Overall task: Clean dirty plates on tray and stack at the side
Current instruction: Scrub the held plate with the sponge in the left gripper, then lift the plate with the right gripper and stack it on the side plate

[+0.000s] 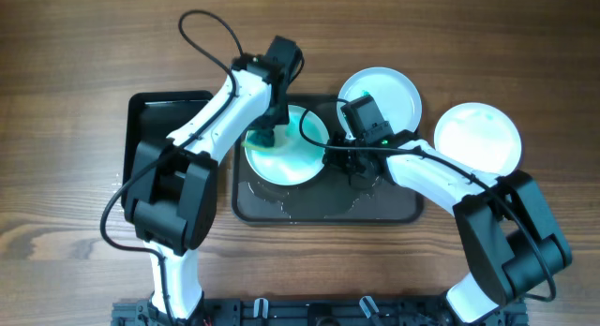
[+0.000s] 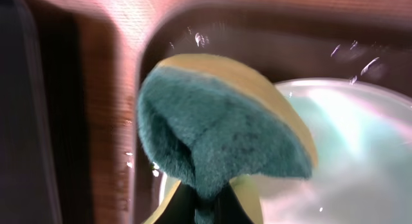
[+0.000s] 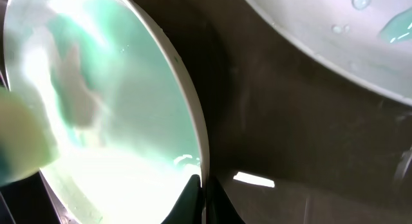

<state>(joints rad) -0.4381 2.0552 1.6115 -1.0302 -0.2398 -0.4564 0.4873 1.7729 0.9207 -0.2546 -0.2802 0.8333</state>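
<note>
A plate (image 1: 286, 153) with teal-green smears is held tilted over the left part of the dark grey tray (image 1: 394, 209). My right gripper (image 1: 339, 160) is shut on its right rim (image 3: 193, 140). My left gripper (image 1: 265, 134) is shut on a green and yellow sponge (image 2: 219, 134) that presses on the plate's upper left (image 2: 347, 153). A second plate (image 1: 380, 96) with teal smears lies on the tray's far right edge; it also shows in the right wrist view (image 3: 347, 37). A third plate (image 1: 478, 137) lies on the table right of the tray.
A smaller black tray (image 1: 155, 129) lies left of the grey tray, under my left arm. The table is brown wood (image 1: 75, 73). Water drops speckle the grey tray (image 2: 360, 63).
</note>
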